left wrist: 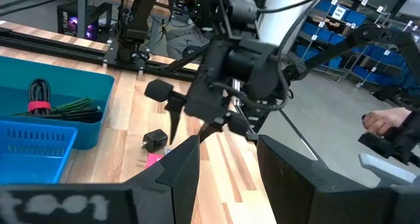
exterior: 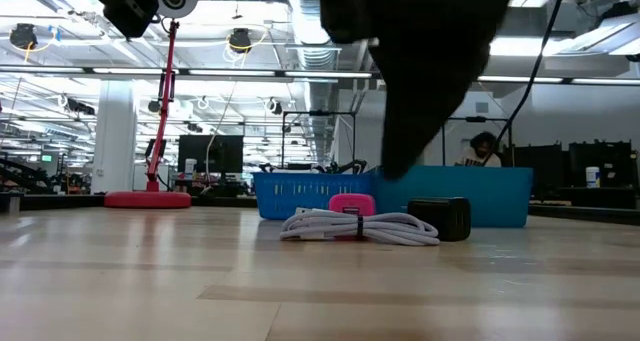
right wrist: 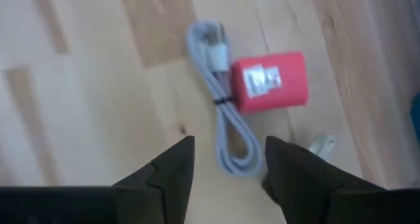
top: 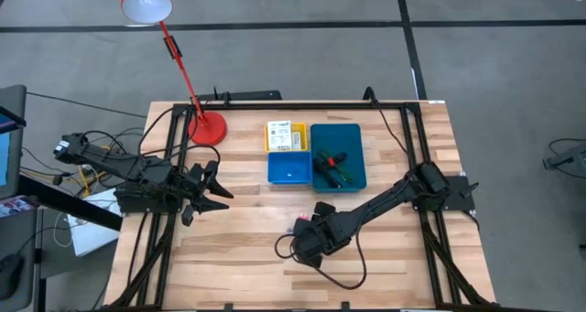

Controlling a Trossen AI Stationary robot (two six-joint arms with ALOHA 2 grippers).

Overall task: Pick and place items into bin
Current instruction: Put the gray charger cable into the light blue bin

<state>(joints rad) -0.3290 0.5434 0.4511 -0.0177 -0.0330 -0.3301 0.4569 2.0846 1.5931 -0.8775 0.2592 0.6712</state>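
Note:
A coiled white cable [right wrist: 226, 119] lies flat on the wood with a pink block [right wrist: 270, 81] against it; both also show in the low view, cable [exterior: 360, 227] and pink block [exterior: 351, 204], beside a black plug adapter [exterior: 440, 218]. My right gripper [right wrist: 226, 159] hangs open above them, fingers pointing down, one on each side of the cable's loop end, clear of it. In the high view it is near the table's middle [top: 307, 234]. My left gripper [top: 212, 188] waits open at the table's left. The bin [top: 358, 138] holds a green cord [top: 334, 170].
The bin's small blue compartment [top: 291, 170] sits toward the far edge from my right gripper. A red desk lamp [top: 207, 127] stands on its base at the far left of the table. A black frame rail [top: 275, 104] runs along the far edge. Bare wood lies toward the near edge.

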